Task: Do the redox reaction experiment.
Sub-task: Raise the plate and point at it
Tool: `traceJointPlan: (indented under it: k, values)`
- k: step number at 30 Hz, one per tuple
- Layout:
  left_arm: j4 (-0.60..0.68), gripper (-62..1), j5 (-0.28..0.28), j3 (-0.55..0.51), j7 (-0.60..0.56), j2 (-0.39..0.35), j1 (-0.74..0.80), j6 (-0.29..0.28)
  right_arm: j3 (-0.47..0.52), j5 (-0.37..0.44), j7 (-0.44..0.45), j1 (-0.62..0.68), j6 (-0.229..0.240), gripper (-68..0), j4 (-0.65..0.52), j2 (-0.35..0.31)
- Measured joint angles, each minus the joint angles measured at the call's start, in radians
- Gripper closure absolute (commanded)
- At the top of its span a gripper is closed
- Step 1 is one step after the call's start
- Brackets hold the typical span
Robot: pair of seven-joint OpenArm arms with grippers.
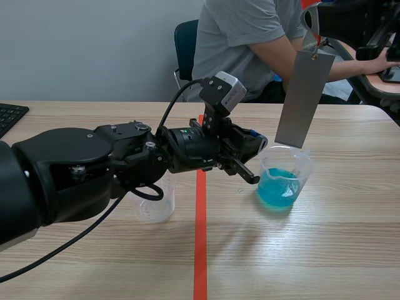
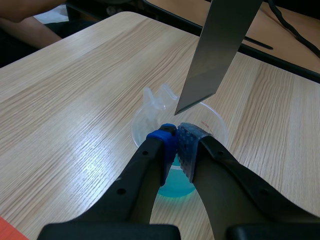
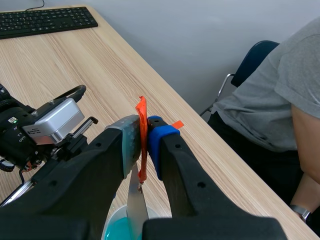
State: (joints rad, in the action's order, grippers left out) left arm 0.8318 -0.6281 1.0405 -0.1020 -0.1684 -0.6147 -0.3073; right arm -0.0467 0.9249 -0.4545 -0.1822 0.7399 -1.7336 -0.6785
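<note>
Clear plastic beaker (image 1: pixel 294 164) is standing upright, roughly a third full of blue liquid (image 1: pixel 278 187). Left gripper (image 2: pixel 177 132) is shut and empty near its rim. Flat grey metal strip (image 1: pixel 304 100) is hanging nearly vertical, slightly tilted, from an orange tab (image 3: pixel 141 106) that's being clamped in the right gripper (image 3: pixel 144 129). Strip's lower end is hovering at the beaker mouth, not dipping into the liquid.

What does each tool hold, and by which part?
The right tool pinches the orange ribbon atop the metal strip. The left tool holds nothing.
</note>
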Motion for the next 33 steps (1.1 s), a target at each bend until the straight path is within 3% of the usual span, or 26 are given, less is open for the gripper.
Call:
traceJointPlan:
  k: [5, 9, 16, 22, 27, 33]
  values:
    - [0.021, -4.4, -0.076, 0.0, -0.04, -0.061, 0.003, 0.0, 0.0, 0.0, 0.0, 0.0, 0.0, -1.5, 0.0, 0.0]
    - [0.121, -4.4, -0.122, -0.037, -0.055, -0.211, 0.049, 0.0, 0.0, 0.0, 0.0, 0.0, 0.0, -1.5, 0.0, 0.0]
    - [0.335, -4.4, -0.118, -0.254, -0.073, -0.531, 0.291, 0.0, 0.0, 0.0, 0.0, 0.0, 0.0, -1.5, 0.0, 0.0]
    - [0.46, -4.4, -0.118, -0.513, -0.136, -0.734, 0.595, 0.0, 0.0, 0.0, 0.0, 0.0, 0.0, -1.5, 0.0, 0.0]
    - [0.481, -4.4, -0.118, -0.75, -0.139, -0.797, 0.893, 0.013, 0.0, 0.0, 0.0, 0.0, 0.0, -1.5, 0.0, 0.0]
    - [0.475, -4.4, -0.117, -0.998, -0.165, -0.763, 1.229, 0.019, 0.0, 0.0, 0.0, 0.0, 0.0, -1.5, 0.0, 0.0]
